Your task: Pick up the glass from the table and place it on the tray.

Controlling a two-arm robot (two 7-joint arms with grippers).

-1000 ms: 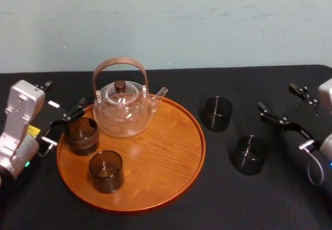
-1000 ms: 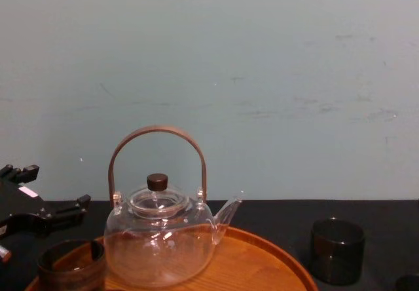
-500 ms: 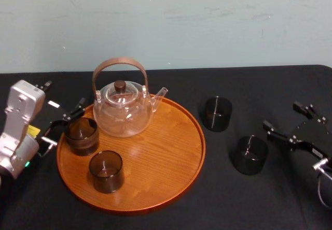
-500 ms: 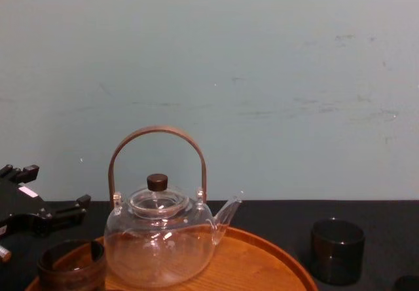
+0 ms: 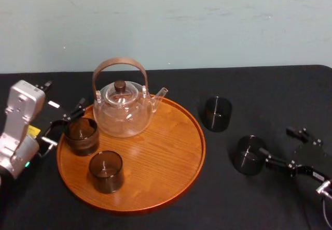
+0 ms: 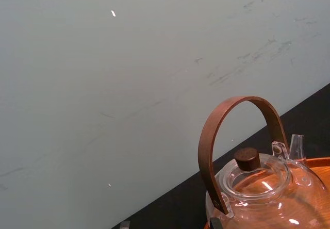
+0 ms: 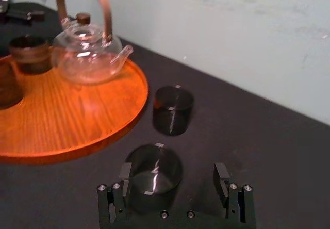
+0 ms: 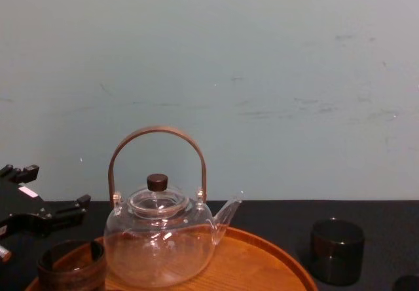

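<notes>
Brings right tool [image 5: 275, 142] down low to the glass [image 5: 248, 155] on the worktop [image 5: 259, 85].
Sits now lower and nearer the front than a second ago, when it hung up by the right edge. Holds fingers spread wide, gripping nothing, one finger [image 5: 272, 160] just beside the glass wall. Shows glass off-centre in right wrist view, toward one finger, seemingly ahead of the tips rather than between them. Leaves glass upright on worktop, right of the tray [image 5: 171, 173], near the second dark tumbler [image 5: 217, 114]. Means approach nearly done, grasp not yet made; probably needs a small sideways shift and push forward before closing. Keeps left tool [image 5: 62, 126] unmoved, spread open just beside the brown cup [image 5: 81, 135] at tray's left rim.
</notes>
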